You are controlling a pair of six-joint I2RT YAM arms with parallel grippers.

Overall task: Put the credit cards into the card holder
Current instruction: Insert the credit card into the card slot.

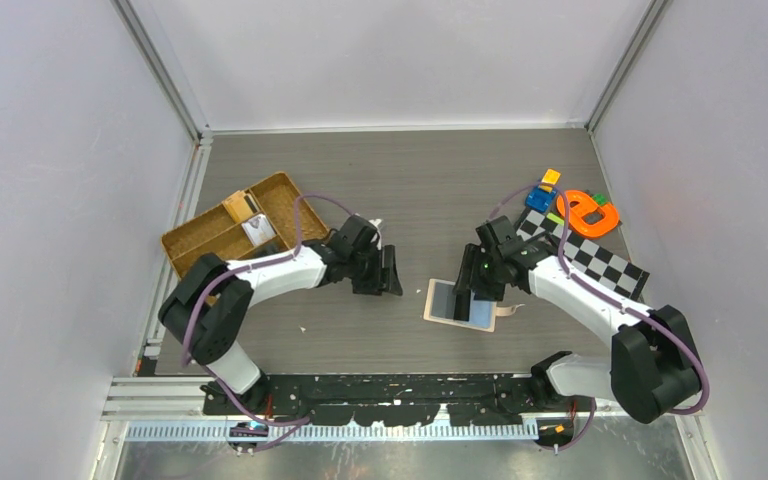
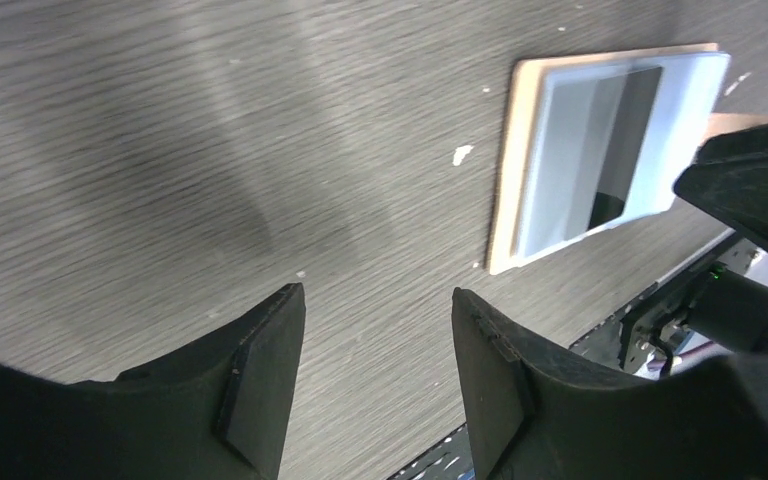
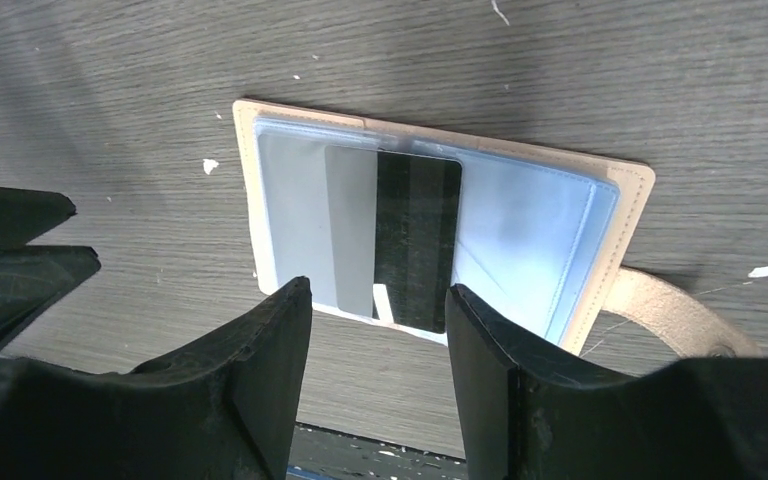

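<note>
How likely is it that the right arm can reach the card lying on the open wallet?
Probably yes. The right gripper hangs above the card holder, and the grey card's near end lies just below its open jaws, with nothing else in the way.

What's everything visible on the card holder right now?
The card holder lies opened flat on the grey wood-grain table, inside up. Peach-beige, leather-like rim; pale blue, glossy plastic pockets; a rounded snap tab sticks out from one side. A grey card with a dark band sits in or on one pocket; which, I can't tell. The right gripper hangs open over its near edge, not gripping it.
</note>
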